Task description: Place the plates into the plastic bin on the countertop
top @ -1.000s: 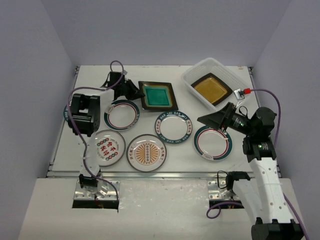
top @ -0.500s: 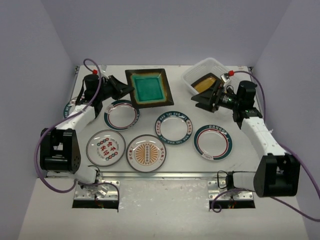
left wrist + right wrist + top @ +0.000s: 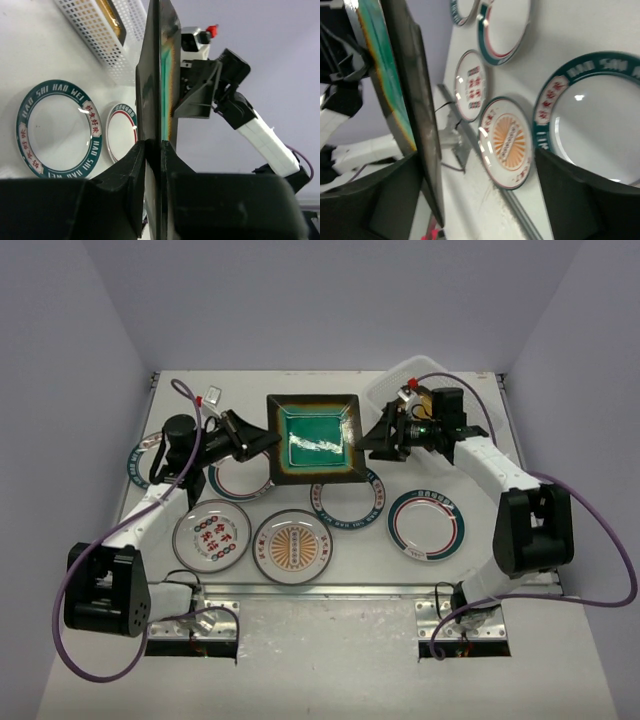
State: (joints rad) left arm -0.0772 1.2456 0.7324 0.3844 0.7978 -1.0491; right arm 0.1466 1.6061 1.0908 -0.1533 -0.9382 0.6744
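Your left end effector [image 3: 262, 443] is closed tight on the left rim of the teal square plate [image 3: 315, 438] and carries it clear of the bench [image 3: 330, 380], over the middle. The plate lies roughly flat with its glazed face up. From the left wrist you see it nearly edge-on. Being square, it has no longer side, and its edges run about parallel to the bench edges.

Your right end effector [image 3: 378, 438] is spread wide with the plate's right rim inside the gap. The rim sits hard by one finger, well apart from the other, and nothing is gripped.

The plastic bin [image 3: 400, 377] stands at the far right corner, behind the right arm, which covers most of it from above. The amber plate [image 3: 109, 17] already lies in it.

Six round plates rest on the bench:
- the lettered teal-rim plate [image 3: 345, 502], partly under the lifted plate
- the red-ringed plate [image 3: 427, 523]
- the sunburst plate [image 3: 292, 545]
- the red-character plate [image 3: 212, 535]
- the plate under the left arm [image 3: 240, 480]
- the plate at the left edge [image 3: 138, 455]
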